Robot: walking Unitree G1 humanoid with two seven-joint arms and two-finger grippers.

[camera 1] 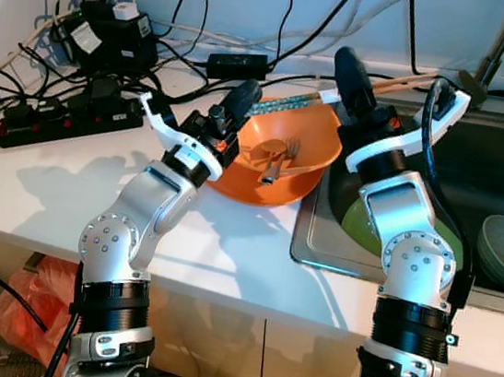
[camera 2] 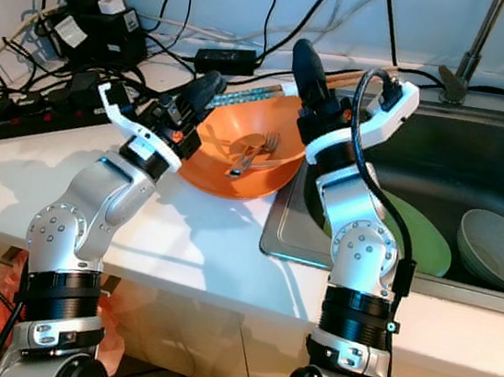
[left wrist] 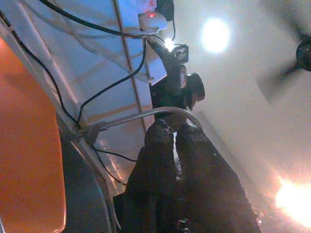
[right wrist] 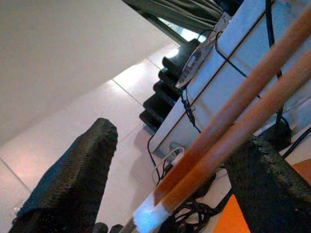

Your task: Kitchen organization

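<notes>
glossy orange plastic bowl [camera 1: 308, 149], wooden chopsticks [right wrist: 243, 107]

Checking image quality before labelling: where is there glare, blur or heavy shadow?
Left wrist view: ceiling lights flare white, and the left gripper is dark and soft. Right wrist view: chopsticks close up and blurred. Eye views: sharp and evenly lit; the arms cast soft shadows on the counter.
</notes>
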